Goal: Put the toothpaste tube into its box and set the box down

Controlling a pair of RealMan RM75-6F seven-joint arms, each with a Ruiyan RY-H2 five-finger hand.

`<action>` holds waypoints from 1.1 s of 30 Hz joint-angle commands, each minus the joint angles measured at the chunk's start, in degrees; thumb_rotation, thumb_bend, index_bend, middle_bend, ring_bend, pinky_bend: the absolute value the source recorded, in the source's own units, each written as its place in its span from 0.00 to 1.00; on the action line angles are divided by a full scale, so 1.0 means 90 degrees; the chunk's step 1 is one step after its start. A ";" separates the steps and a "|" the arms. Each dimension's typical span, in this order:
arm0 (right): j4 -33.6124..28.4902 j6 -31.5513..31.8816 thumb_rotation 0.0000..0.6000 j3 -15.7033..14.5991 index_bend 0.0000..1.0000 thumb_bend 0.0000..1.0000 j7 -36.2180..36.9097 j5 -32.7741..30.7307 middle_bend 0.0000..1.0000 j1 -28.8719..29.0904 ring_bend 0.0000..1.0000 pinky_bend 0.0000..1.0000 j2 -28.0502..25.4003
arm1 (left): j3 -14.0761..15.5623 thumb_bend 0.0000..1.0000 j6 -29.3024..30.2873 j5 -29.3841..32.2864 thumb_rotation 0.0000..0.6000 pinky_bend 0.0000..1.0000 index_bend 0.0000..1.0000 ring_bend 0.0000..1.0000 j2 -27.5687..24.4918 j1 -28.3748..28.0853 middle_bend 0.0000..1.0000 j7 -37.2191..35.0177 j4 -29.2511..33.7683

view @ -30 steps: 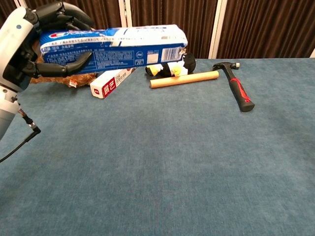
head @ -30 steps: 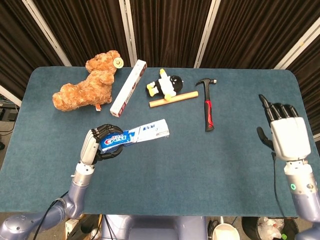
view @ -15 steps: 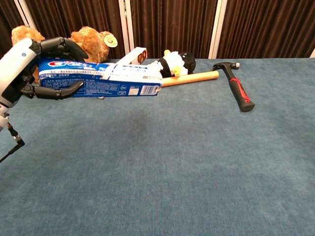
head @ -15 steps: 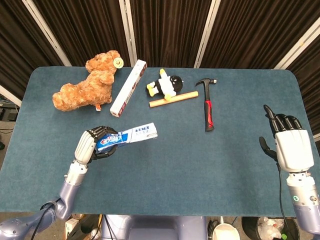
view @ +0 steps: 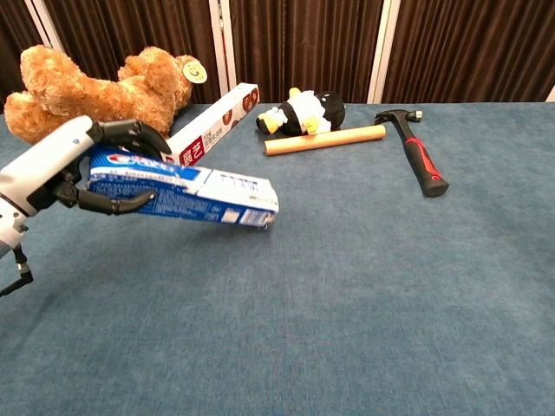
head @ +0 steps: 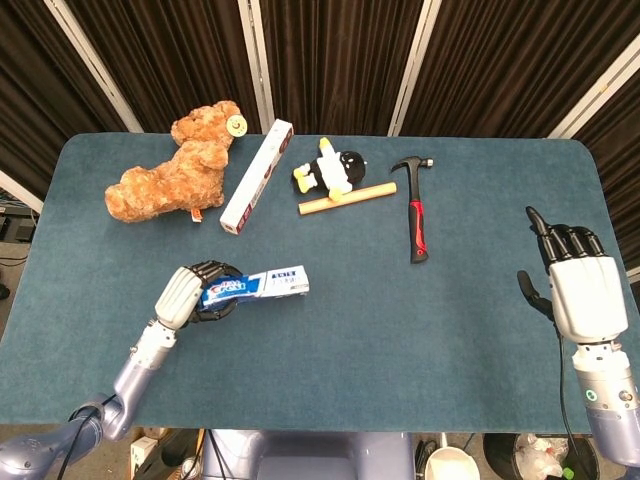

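My left hand point(head: 187, 294) point(view: 78, 169) grips one end of the blue and white toothpaste box point(head: 258, 285) point(view: 186, 192) at the front left of the table. The box lies nearly level, its free end tipped down to the right, close to the blue cloth; whether it touches I cannot tell. No toothpaste tube shows outside the box. My right hand point(head: 577, 285) is held up at the table's right edge, fingers straight and apart, holding nothing. The chest view does not show it.
A brown teddy bear point(head: 175, 170) point(view: 87, 91) lies at the back left. Beside it lies a long red and white box point(head: 257, 175) point(view: 212, 123). A penguin toy point(head: 335, 170) point(view: 305, 111) rests on a wooden rod point(head: 347, 197) point(view: 325, 139). A red-handled hammer point(head: 416, 215) point(view: 419, 158) lies mid-right.
My left hand has lowered the toothpaste box towards the table and drawn it nearer the front. My right hand has pulled back a little towards the right edge.
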State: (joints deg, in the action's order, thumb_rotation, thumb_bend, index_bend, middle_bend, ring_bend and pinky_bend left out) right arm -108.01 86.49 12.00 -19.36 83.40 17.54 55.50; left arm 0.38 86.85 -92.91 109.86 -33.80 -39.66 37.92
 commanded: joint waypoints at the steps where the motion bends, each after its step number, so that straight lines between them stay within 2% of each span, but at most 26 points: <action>1: -0.0003 0.0011 1.00 0.0001 0.05 0.36 0.0002 0.0014 0.31 -0.0014 0.28 0.27 0.0007 | 0.0135 0.55 -0.0132 -0.0099 1.00 0.52 0.32 0.37 -0.0106 0.0016 0.40 0.0064 0.0039; 3: 0.0007 0.0011 1.00 0.0006 0.05 0.36 -0.0002 0.0031 0.31 -0.0012 0.28 0.27 0.0016 | 0.0211 0.48 -0.0177 -0.0157 1.00 0.48 0.28 0.33 -0.0172 0.0032 0.36 0.0108 0.0067; 6: -0.0016 0.0031 1.00 0.0017 0.05 0.36 0.0000 0.0071 0.31 -0.0022 0.28 0.27 0.0000 | 0.0311 0.27 -0.0271 -0.0220 1.00 0.32 0.18 0.23 -0.0322 0.0065 0.26 0.0336 0.0156; 8: -0.0032 0.0028 1.00 0.0022 0.05 0.36 -0.0006 0.0083 0.31 -0.0023 0.28 0.27 -0.0012 | 0.0316 0.18 -0.0289 -0.0220 1.00 0.28 0.15 0.20 -0.0430 0.0088 0.23 0.0530 0.0282; 11: -0.0070 0.0025 1.00 0.0047 0.05 0.36 -0.0005 0.0081 0.31 -0.0022 0.28 0.26 -0.0049 | 0.0323 0.10 -0.0221 -0.0250 1.00 0.22 0.12 0.16 -0.0627 0.0122 0.18 0.0762 0.0500; 14: -0.0108 0.0006 1.00 0.0063 0.05 0.36 -0.0018 0.0080 0.31 -0.0021 0.27 0.26 -0.0089 | 0.0330 0.09 -0.0093 -0.0298 1.00 0.18 0.10 0.13 -0.0934 0.0175 0.15 0.0954 0.0909; 20: -0.0193 0.0062 1.00 0.0008 0.05 0.36 -0.0145 0.0211 0.30 -0.0083 0.27 0.24 -0.0116 | 0.0270 0.09 0.0176 -0.0289 1.00 0.16 0.08 0.12 -0.1638 0.0356 0.13 0.1500 0.2011; 24: -0.0209 0.0097 1.00 -0.0098 0.05 0.36 -0.0196 0.0254 0.28 -0.0198 0.25 0.21 -0.0158 | 0.0208 0.09 0.0431 -0.0158 1.00 0.13 0.08 0.12 -0.2204 0.0643 0.13 0.2268 0.2913; 28: -0.0213 0.0195 1.00 -0.0328 0.04 0.36 -0.0117 0.0306 0.20 -0.0450 0.15 0.15 -0.0172 | 0.0235 0.09 0.0744 0.0108 1.00 0.07 0.06 0.07 -0.2972 0.1145 0.10 0.3328 0.3988; 31: -0.0181 0.0267 1.00 -0.0542 0.00 0.36 -0.0024 0.0309 0.11 -0.0678 0.04 0.09 -0.0174 | 0.0317 0.09 0.1054 0.0266 1.00 0.03 0.03 0.02 -0.3420 0.1548 0.06 0.3920 0.4516; 33: -0.0196 0.0277 1.00 -0.0710 0.00 0.36 0.0118 0.0242 0.05 -0.0859 0.01 0.07 -0.0176 | 0.0424 0.09 0.1274 0.0309 1.00 0.01 0.01 0.00 -0.3715 0.1838 0.02 0.4243 0.4849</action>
State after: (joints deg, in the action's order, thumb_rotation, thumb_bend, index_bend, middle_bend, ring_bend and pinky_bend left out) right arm -109.76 88.75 6.79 -19.34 86.01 11.01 53.94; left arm 3.10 94.88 -91.78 80.80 -21.43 -6.09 76.97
